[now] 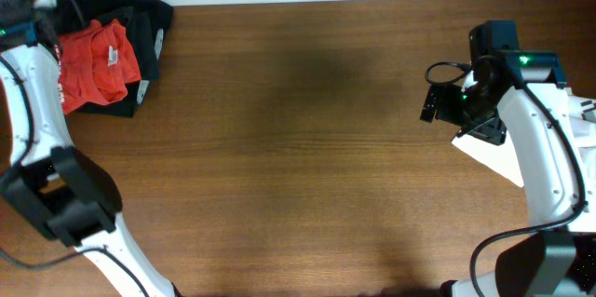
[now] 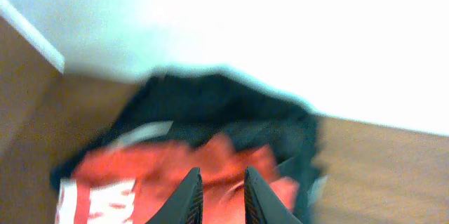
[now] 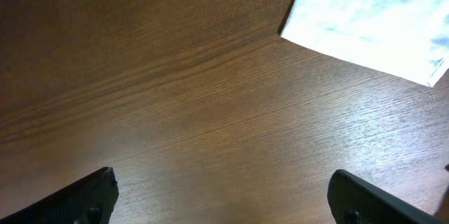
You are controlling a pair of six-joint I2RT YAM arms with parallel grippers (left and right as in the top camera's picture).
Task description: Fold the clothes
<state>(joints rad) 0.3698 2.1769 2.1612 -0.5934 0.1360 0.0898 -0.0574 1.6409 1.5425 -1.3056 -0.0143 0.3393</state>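
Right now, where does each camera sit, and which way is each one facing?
Overhead: above the table, looking straight down; left arm and right arm show.
Left wrist: on the left arm, looking past its narrowly parted left fingers at the red shirt on black garments.
Right wrist: on the right arm, looking down at the table and a white cloth; right fingers wide apart.
Shared: overhead and left wrist both show the red shirt; overhead and right wrist, the white cloth.
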